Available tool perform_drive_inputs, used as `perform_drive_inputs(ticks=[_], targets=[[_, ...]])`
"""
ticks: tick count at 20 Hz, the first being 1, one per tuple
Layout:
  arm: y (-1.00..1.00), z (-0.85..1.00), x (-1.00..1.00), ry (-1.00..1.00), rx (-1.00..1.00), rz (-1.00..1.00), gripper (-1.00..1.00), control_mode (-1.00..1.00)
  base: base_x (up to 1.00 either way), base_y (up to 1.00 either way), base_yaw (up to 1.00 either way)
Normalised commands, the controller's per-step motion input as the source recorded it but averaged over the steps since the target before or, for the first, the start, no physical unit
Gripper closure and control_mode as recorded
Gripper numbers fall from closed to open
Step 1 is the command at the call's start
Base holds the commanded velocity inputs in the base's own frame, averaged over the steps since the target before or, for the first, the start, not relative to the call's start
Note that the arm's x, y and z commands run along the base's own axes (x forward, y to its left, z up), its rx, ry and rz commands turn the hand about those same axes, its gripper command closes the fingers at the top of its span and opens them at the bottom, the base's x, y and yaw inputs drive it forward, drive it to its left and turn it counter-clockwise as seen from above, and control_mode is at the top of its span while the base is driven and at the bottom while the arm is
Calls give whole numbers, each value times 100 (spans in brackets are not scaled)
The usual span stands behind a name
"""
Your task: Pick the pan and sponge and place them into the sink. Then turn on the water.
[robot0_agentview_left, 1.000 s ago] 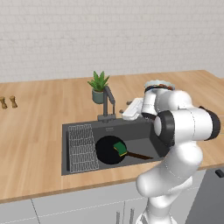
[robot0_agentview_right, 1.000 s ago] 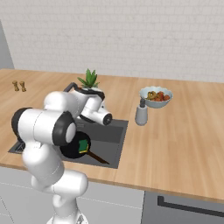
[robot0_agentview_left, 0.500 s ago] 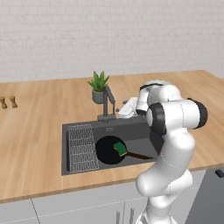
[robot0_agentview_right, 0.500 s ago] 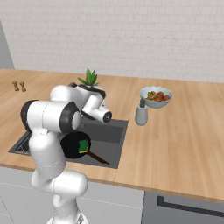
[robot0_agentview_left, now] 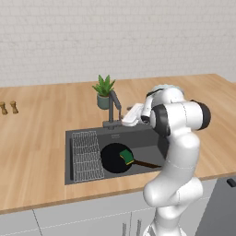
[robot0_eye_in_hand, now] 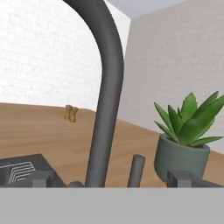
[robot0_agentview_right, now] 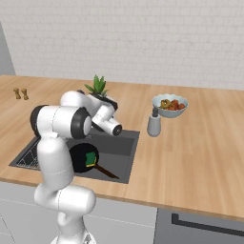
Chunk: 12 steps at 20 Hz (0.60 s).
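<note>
Left base view: pan (robot0_agentview_left: 115, 158) and sponge (robot0_agentview_left: 126, 157) already down in sink (robot0_agentview_left: 140, 136), below tool (robot0_agentview_left: 124, 120); faucet (robot0_agentview_left: 114, 107) just ahead, plant (robot0_agentview_left: 104, 91) close behind.

Right base view: bowl (robot0_agentview_right: 170, 106) well aside.

Hand view: tool spread wide, empty. Lever (robot0_eye_in_hand: 136, 169) probably rigid, slick, light-turning; best pushed near tip. Little room plant-side.

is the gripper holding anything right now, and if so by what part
Nothing is held. The gripper is open beside the faucet, its fingertips apart on either side. The pan and sponge lie in the sink.
</note>
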Motion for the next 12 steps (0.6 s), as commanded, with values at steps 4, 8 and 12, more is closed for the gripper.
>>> perform_drive_inputs(ticks=[4,8,12], targets=[[19,0,23,-11,3,0,-100,-100,0,0,0],[3,-3,34,-8,2,0,-100,-100,0,0,0],[0,-16,34,-2,3,0,-100,-100,0,0,0]])
